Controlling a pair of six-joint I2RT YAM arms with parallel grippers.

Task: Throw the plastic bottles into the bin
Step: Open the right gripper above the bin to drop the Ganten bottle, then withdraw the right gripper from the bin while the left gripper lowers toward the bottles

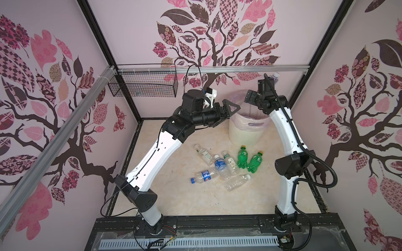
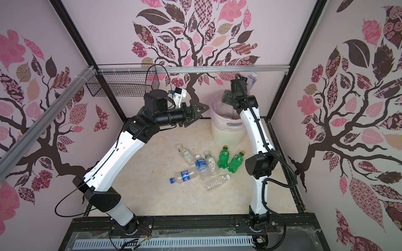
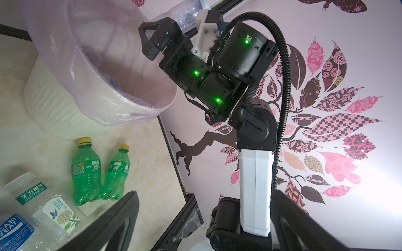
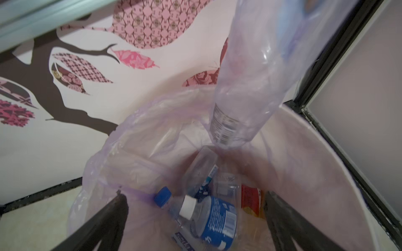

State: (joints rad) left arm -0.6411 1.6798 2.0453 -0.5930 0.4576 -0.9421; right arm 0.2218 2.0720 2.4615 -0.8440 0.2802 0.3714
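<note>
White arm links, black joints, ribbed black cable

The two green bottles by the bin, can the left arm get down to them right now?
Probably yes. The left pincer hangs open and empty beside the bin, the green bottles lie uncovered on the floor before it, and the right arm stands aside.

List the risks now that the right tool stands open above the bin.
The clear bottle by the right tool is tilted over the bin; it may glance off the rim and land outside. The loose bag standing above the rim could deflect it. The left tool hovers close by the bin; the tools could clash.
</note>
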